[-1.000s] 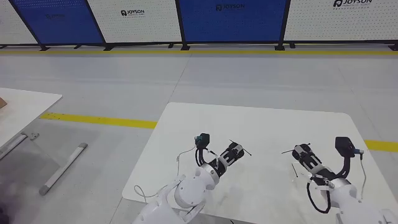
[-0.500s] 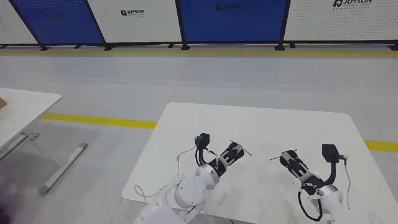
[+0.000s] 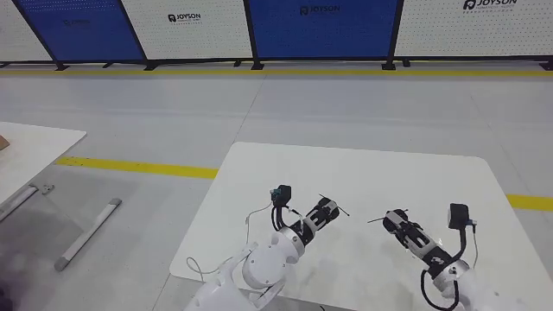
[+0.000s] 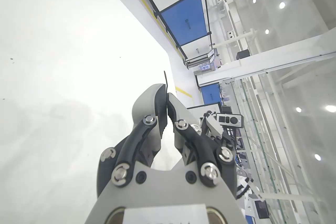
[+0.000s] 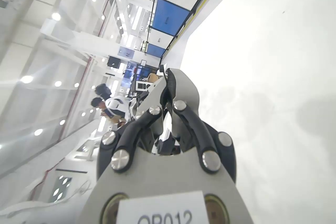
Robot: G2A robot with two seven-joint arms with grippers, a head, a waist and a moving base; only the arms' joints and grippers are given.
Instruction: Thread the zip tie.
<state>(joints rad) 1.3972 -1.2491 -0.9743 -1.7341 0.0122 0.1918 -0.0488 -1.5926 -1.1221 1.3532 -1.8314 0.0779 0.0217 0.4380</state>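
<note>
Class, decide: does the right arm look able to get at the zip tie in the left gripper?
Probably yes: the zip tie juts from the left gripper toward the right gripper, with nothing standing between them. But the right fingers are shut on their own black strip.

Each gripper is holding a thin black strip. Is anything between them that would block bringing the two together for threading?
Nothing visible does. The left gripper is shut on the zip tie, the right gripper on a black strip. The gap between them shows just table surface.

The left jaws hide most of the zip tie (image 4: 165,80).
</note>
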